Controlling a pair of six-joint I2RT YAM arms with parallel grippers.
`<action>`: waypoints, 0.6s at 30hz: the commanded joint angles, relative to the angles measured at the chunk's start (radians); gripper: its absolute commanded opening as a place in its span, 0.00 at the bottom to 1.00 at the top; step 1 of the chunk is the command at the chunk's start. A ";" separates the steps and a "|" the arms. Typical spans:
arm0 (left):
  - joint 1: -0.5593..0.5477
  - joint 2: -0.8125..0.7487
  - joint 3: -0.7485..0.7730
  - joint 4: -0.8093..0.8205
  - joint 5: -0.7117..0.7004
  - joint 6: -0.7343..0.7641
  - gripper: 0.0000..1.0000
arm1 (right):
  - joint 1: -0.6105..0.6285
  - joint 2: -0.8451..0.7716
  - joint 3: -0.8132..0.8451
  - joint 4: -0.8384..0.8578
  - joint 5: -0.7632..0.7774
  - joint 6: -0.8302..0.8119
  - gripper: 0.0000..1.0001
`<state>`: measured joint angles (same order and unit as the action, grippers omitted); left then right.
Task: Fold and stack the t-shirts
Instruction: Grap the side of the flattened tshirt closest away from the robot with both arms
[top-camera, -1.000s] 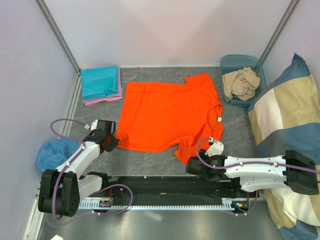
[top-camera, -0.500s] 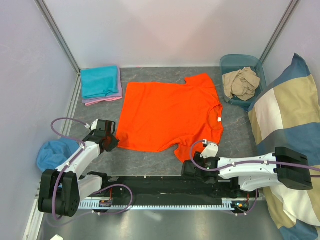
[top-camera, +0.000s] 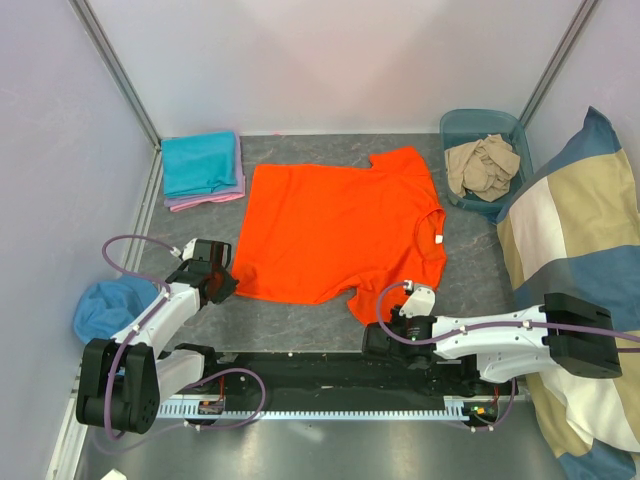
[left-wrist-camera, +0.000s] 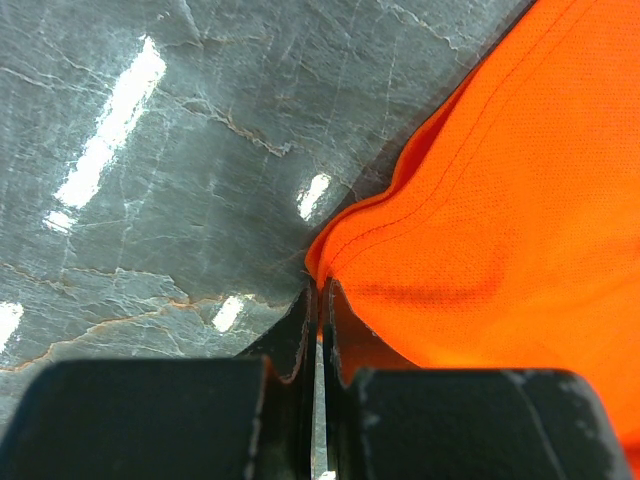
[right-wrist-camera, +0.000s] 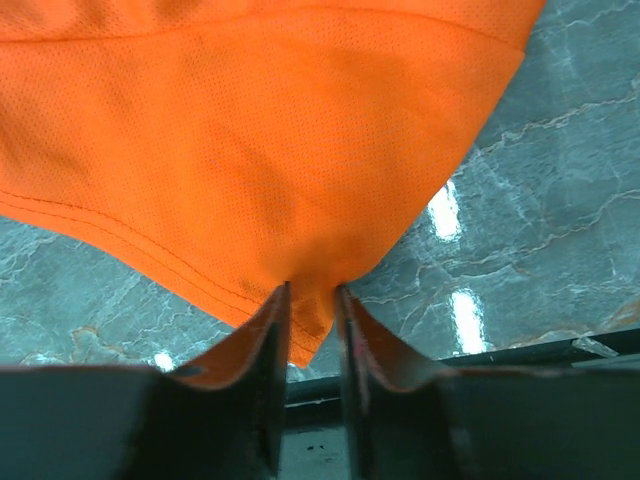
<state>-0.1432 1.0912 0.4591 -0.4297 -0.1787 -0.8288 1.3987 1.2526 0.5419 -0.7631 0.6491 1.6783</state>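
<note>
A bright orange t-shirt (top-camera: 340, 230) lies spread flat on the grey table, its white neck label at the right. My left gripper (top-camera: 222, 285) is shut on its near-left hem corner (left-wrist-camera: 330, 262), the jaws almost touching. My right gripper (top-camera: 372, 332) sits at the near sleeve tip, and in the right wrist view its narrow jaws (right-wrist-camera: 312, 300) are closing around a bunched fold of orange cloth (right-wrist-camera: 250, 150). A folded teal t-shirt (top-camera: 200, 163) rests on a pink-lilac one (top-camera: 207, 200) at the back left. A beige t-shirt (top-camera: 485, 165) is crumpled in a bin.
The teal bin (top-camera: 480, 118) stands at the back right. A big blue-and-beige cushion (top-camera: 570, 230) fills the right side. A blue cloth bundle (top-camera: 108, 302) lies at the left edge. A black rail (top-camera: 330, 375) runs along the near edge between the arm bases.
My right gripper moved slightly nearer at the sleeve tip, and its jaws narrowed onto the cloth. The left arm and the shirt kept still.
</note>
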 joint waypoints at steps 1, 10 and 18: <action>-0.001 -0.002 0.027 0.034 -0.005 0.026 0.02 | 0.006 0.054 -0.065 0.146 -0.117 0.040 0.27; -0.001 -0.008 0.016 0.039 -0.002 0.025 0.02 | 0.006 0.051 -0.076 0.166 -0.121 0.038 0.00; -0.001 -0.024 0.100 0.011 0.001 0.054 0.02 | -0.007 -0.073 0.052 -0.089 0.046 0.044 0.00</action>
<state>-0.1432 1.0908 0.4675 -0.4305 -0.1764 -0.8238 1.3983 1.2388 0.5335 -0.7151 0.6735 1.7004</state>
